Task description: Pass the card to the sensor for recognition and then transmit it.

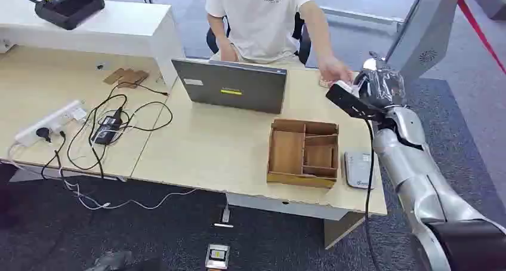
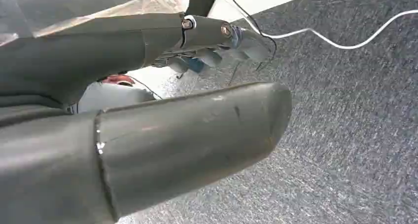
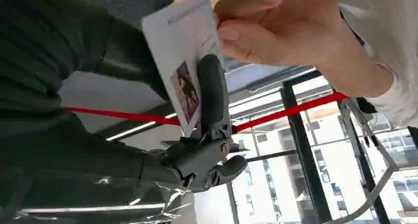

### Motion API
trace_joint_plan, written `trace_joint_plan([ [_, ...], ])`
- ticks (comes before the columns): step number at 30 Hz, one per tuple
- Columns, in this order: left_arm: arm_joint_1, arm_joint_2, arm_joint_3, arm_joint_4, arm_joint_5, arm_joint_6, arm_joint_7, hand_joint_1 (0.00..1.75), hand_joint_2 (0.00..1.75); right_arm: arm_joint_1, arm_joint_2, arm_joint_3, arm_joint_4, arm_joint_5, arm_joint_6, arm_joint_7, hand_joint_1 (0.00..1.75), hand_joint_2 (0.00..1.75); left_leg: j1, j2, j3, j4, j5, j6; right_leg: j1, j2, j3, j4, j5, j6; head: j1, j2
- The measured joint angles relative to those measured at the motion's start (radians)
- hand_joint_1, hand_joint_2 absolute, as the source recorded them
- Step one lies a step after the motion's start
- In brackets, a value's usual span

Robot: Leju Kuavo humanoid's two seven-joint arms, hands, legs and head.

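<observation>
White card sat pinched in the right hand, raised past the desk, with a person's hand gripping its edge: likely the handover, needing a gentle release. Left hand hung, grip unclear.

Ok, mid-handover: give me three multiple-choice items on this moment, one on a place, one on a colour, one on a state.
1. Where is the card reader?
A. On the laptop
B. On the desk beside the wooden organizer, on the robot's right
C. On the floor

2. What colour is the laptop lid?
A. Grey
B. Red
C. White

3. What holds the card?
A. Nothing
B. The left hand
C. The right hand and a person's hand together

Answers: 1 B, the head view shows it flat beside the organizer. 2 A, plain grey. 3 C, the right wrist view shows both gripping it.
</observation>
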Motion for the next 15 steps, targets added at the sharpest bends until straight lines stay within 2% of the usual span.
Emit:
trace_joint_plan([
  [15, 0.000, 0.000, -0.005, 0.000, 0.003, 0.001, 0.001, 0.00, 0.00, 0.003, -0.008, 0.000, 0.010, -0.009, -0.003, 0.004, 1.75, 1.75, 0.000, 0.000, 0.000, 0.000, 0.000, 0.000, 0.000, 0.000, 0.000, 0.000, 0.000, 0.000, 0.000, 0.000],
])
